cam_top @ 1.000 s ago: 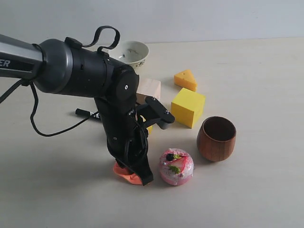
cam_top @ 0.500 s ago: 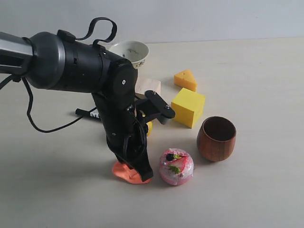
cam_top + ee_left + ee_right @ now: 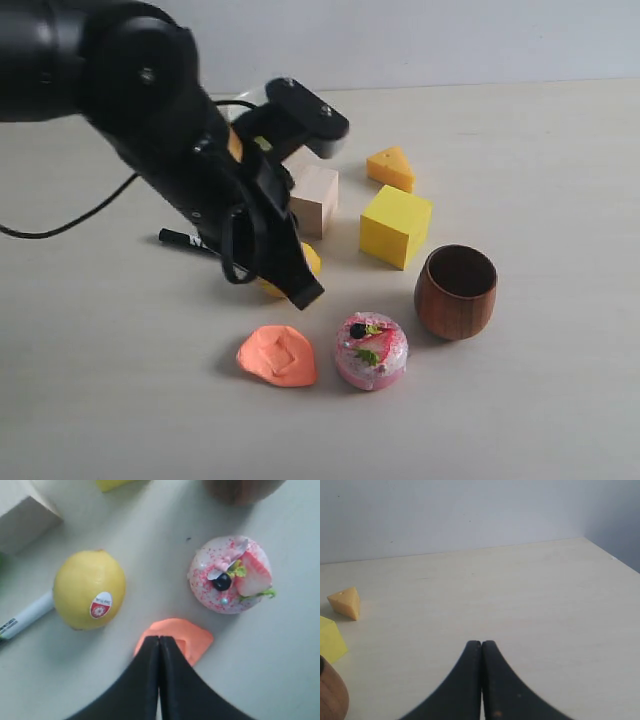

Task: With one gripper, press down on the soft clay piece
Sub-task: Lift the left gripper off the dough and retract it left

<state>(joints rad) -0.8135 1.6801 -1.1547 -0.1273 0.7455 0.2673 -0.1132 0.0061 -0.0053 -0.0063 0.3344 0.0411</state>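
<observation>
The exterior view slants down on the table (image 3: 540, 130), fairly near. The left wrist view faces straight down, close, sharing the pink cake (image 3: 230, 575). The right wrist view looks low across the table, sharing the cheese wedge (image 3: 345, 602).

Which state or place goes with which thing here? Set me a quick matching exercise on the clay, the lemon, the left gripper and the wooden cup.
Things:
1. soft clay piece
2. lemon
3. left gripper
4. wooden cup

States or places:
A. carries a red and white sticker
B. upright, on the right of the pink cake in the exterior view
C. flat with a dent, on the left of the pink cake in the exterior view
D. shut on nothing, not touching the clay

Pairs: 1-C; 2-A; 3-D; 4-B
</observation>
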